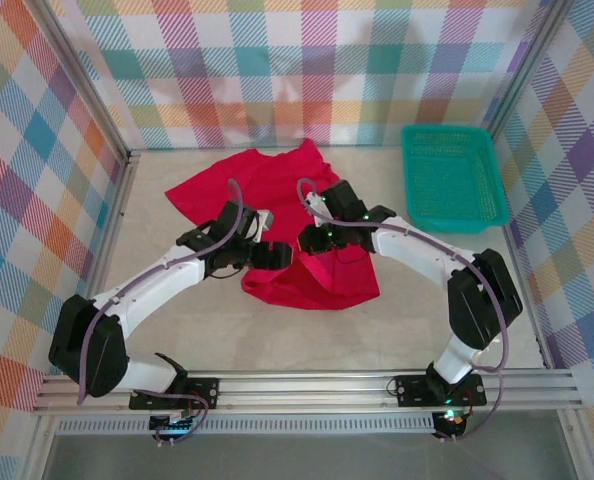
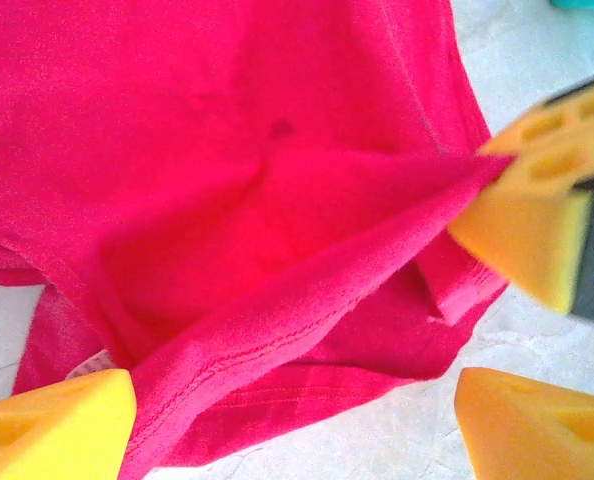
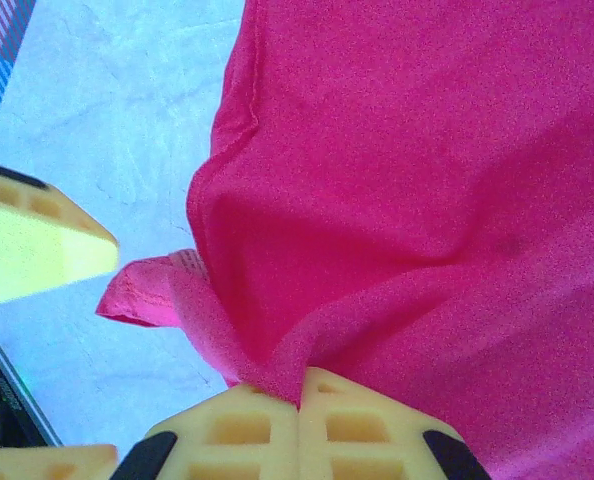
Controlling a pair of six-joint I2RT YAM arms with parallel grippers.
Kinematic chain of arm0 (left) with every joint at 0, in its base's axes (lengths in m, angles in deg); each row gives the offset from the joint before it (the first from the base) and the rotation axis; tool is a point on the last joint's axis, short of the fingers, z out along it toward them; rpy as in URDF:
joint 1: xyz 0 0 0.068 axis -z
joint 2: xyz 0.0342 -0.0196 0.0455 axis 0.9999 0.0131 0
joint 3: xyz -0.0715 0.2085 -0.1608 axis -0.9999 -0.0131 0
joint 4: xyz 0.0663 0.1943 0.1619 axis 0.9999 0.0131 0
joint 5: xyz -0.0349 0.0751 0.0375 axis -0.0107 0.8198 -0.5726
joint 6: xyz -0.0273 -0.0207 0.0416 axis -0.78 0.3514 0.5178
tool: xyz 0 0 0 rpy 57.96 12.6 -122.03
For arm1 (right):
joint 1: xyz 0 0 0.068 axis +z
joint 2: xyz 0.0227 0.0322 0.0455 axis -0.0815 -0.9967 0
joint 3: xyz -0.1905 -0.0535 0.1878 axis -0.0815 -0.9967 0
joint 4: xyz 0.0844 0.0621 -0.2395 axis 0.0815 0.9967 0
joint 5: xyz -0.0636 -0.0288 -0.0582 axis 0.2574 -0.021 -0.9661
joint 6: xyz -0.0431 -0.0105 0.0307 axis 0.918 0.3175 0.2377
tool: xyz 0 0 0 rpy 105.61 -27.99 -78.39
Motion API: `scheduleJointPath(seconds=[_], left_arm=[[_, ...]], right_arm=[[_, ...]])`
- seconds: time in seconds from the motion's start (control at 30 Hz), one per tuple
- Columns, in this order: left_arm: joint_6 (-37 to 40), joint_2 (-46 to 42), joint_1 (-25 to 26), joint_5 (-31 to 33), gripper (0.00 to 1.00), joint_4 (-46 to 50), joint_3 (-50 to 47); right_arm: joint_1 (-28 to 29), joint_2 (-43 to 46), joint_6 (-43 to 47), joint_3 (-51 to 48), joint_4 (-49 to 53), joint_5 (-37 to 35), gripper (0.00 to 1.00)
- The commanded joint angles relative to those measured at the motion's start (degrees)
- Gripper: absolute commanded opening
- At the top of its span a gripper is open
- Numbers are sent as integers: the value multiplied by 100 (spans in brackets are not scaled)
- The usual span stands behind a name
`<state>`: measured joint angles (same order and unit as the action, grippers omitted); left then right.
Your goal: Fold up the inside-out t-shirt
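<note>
A red t-shirt (image 1: 267,185) lies crumpled on a pale tabletop (image 1: 177,320), and both arms meet over its near part. The right fingers (image 3: 299,425) are pressed together on a pinch of red cloth, so that a ridge of fabric rises toward them and away from the layer below. The lift seems meant to separate the layers and open the hem, which gapes like a pocket just in front of the left fingers (image 1: 268,252).

The left fingers are spread wide and hold nothing. The stitched hem runs between them, and a small white tag (image 2: 89,367) shows just beside one of them. They appear placed to close on that hem, or to reach into the opening, so the shirt can be turned right side out.

The rest of the shirt spreads beyond both sets of fingers, unfolded. A teal basket (image 1: 447,131) stands well apart, past the right fingers.
</note>
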<state>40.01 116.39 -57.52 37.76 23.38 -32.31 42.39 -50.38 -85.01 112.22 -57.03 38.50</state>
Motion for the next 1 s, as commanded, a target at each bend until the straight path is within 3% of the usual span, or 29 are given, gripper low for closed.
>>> scheduleJointPath(seconds=[0.0, 0.13, 0.27, 0.43, 0.5, 0.6, 0.7, 0.97], left_arm=[[301, -55, -8, -341, 84, -806, -365], [343, 217, -9, 101, 84, -1058, -541], [256, 635, -8, 1082, 85, -1034, -375], [119, 1065, -8, 1181, 83, -1146, -107], [55, 1210, -8, 1167, 74, -1050, 15], [-14, 1213, -17, 1298, 48, -684, 139], [-47, 1035, -17, 1533, 29, -321, 206], [-1187, 462, 174, 1618, 0, 324, 290]], right_arm=[[-75, -82, -102, 66, -133, 284, 0], [-100, -81, -88, 118, -103, 355, 0], [-98, -91, -81, 100, -109, 475, 0], [-93, -61, -66, 31, -88, 463, 0], [-106, -30, -63, 10, -80, 408, 0], [-140, 1, -53, 0, -30, 227, 0], [-174, -58, -31, 76, 143, -90, 0], [-194, -93, -268, -18, 143, -487, 0]])
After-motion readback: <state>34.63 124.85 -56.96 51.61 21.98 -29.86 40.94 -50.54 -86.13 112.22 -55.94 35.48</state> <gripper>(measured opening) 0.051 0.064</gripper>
